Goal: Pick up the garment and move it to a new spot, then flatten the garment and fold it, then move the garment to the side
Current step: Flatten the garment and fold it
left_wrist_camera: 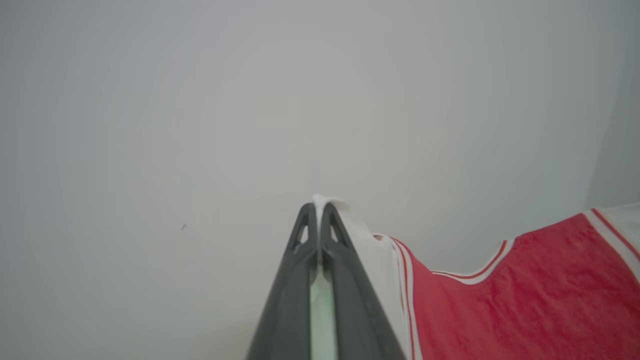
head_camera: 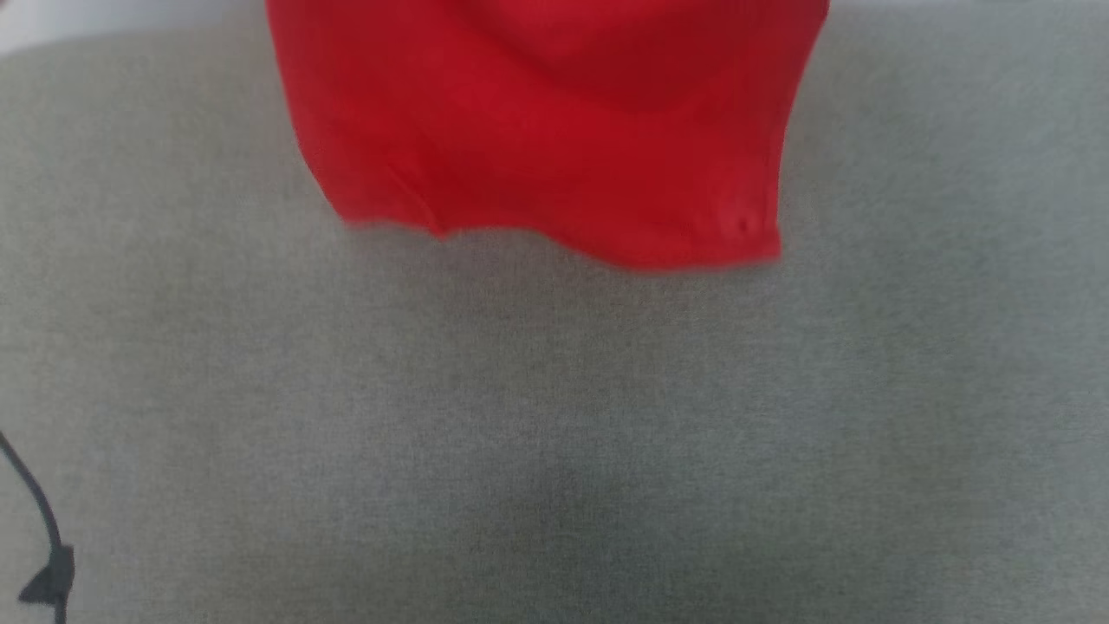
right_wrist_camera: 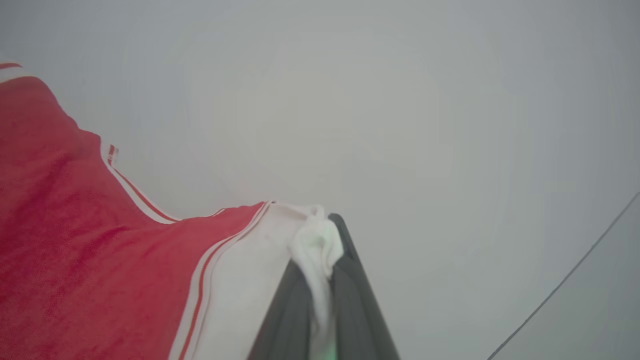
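At the near-left corner of the grey fabric-covered table [head_camera: 554, 416], a thin black cable [head_camera: 36, 507] ending in a small dark clip. Along the far-left edge, a pale strip beyond the table. At the middle of the far edge, the garment [head_camera: 554, 121]: red, held up, hanging with a wavy, blurred bottom hem, lower at its right corner than at its left. Hard to tell whether the hem touches the cloth. Leaves bare grey table to the left, to the right and across the whole near half, with a soft shadow just under the hem. Near the hem's right corner, a tiny dark speck [head_camera: 742, 225], too blurred to read.

In the left wrist view, the left gripper [left_wrist_camera: 316, 207], jaws pressed together, pinching a fold of white sleeve at the tips. To that view's right, red-and-white striped trim and the red body, against a plain pale background. In the right wrist view, the right gripper [right_wrist_camera: 324, 232], clamped on a bunched wad of white sleeve. Striped trim and red body to that view's left. Across the lower right corner, a thin dark line [right_wrist_camera: 565, 280]
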Tool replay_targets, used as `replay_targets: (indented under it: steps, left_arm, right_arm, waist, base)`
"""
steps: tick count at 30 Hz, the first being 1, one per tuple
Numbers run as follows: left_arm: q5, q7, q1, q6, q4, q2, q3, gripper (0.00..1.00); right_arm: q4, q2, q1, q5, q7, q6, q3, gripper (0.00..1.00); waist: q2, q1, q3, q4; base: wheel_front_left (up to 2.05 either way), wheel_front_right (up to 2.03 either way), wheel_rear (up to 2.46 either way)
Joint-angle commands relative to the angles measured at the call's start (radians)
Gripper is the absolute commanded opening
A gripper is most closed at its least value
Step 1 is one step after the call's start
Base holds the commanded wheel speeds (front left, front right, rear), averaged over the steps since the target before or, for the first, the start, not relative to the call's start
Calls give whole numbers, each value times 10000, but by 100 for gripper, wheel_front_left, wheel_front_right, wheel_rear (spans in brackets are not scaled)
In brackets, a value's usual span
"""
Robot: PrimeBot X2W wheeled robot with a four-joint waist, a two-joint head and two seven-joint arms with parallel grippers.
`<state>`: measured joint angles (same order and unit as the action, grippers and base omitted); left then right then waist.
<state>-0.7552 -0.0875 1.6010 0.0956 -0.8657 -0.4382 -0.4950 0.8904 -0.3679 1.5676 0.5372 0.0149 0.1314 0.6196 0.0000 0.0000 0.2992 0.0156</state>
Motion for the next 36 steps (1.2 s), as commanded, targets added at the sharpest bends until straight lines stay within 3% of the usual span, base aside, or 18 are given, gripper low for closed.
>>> replay_targets:
  steps: [1, 6, 10, 14, 18, 23, 29, 36]
  left_arm:
    - [89, 281, 261, 72, -66, -7, 13, 0]
    - [504, 1928, 1221, 228, -401, 103, -67, 0]
    - [496, 3006, 1618, 321, -584, 244, -170, 0]
    - [296, 3367, 1394, 349, -514, 346, -474, 0]
    - [-384, 3070, 774, 347, -613, 303, -1062, 0]
    - [-1413, 1962, -422, 350, -635, 86, -1846, 0]
    - [-2280, 573, -1611, 351, -416, -172, -2393, 0]
    - [-3292, -587, -3362, 352, 170, -570, -2806, 0]
  right_arm:
    - [160, 96, 239, -244, -392, -14, 27, 0]
    - [1186, 262, 1374, -1510, -2293, -14, -154, 0]
    - [1610, 341, 2053, -2642, -2753, -14, -495, 0]
    - [1553, 474, 1899, -3362, -2808, -14, -927, 0]
    - [1908, 597, 1278, -3561, -2809, -14, -1025, 0]
    - [2496, 943, 131, -2682, -2515, -14, -557, 0]
    - [2047, 946, -1064, -1214, -1577, -15, 181, 0]
    - [60, -153, -2899, 808, -301, -15, 1405, 0]
  waist:
    - [0, 0, 621, 94]
    - [0, 0, 1262, 219]
    - [0, 0, 1673, 384]
    - [0, 0, 1961, 523]
    - [0, 0, 1994, 647]
    - [0, 0, 1727, 750]
    - [0, 0, 1298, 809]
    - [0, 0, 642, 848]
  base:
    - [0, 0, 0]
    - [0, 0, 0]
    - [0, 0, 0]
    - [0, 0, 0]
    - [0, 0, 0]
    - [0, 0, 0]
    - [0, 0, 0]
    - [0, 0, 0]
